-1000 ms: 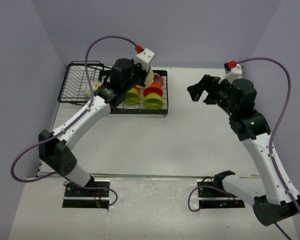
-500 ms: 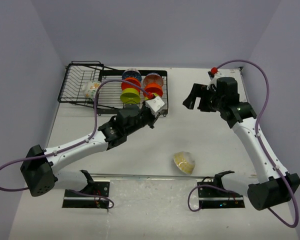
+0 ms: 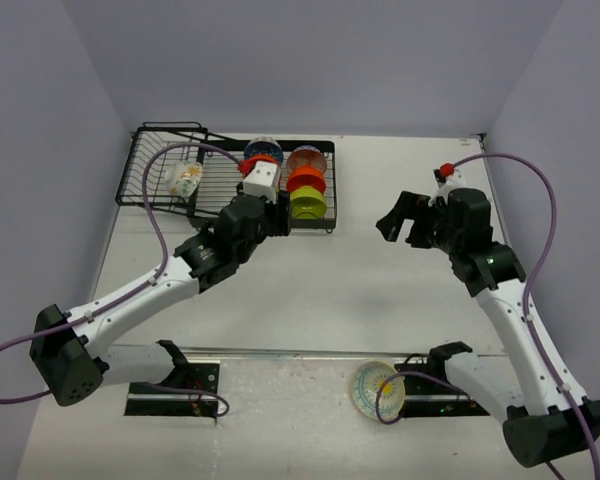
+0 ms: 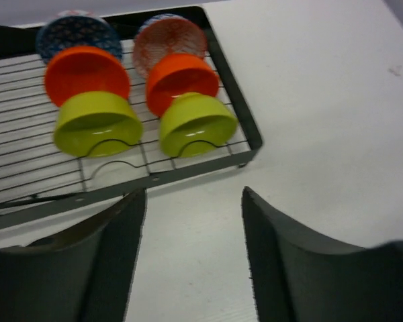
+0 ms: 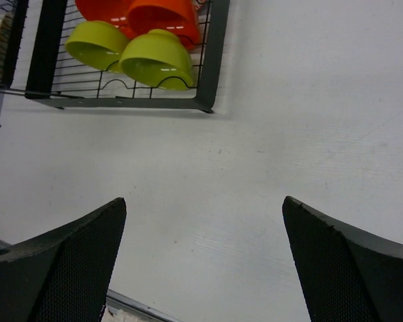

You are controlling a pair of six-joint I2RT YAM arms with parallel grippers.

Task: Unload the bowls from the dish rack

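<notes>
The left pincer [image 4: 191,196] gapes empty just before the dish rack [image 4: 188,172], lime green bowls [image 4: 197,125] beyond; right pincer [image 5: 203,201] gapes too.

The table [image 3: 360,270] is lit brightly and evenly from overhead; only faint, soft shadows are cast beneath the rack [image 5: 213,60]; small glints are seen on the green bowls [image 4: 97,124]; the left wrist view is softened throughout, its near fingers [image 4: 87,268] blurred.
</notes>
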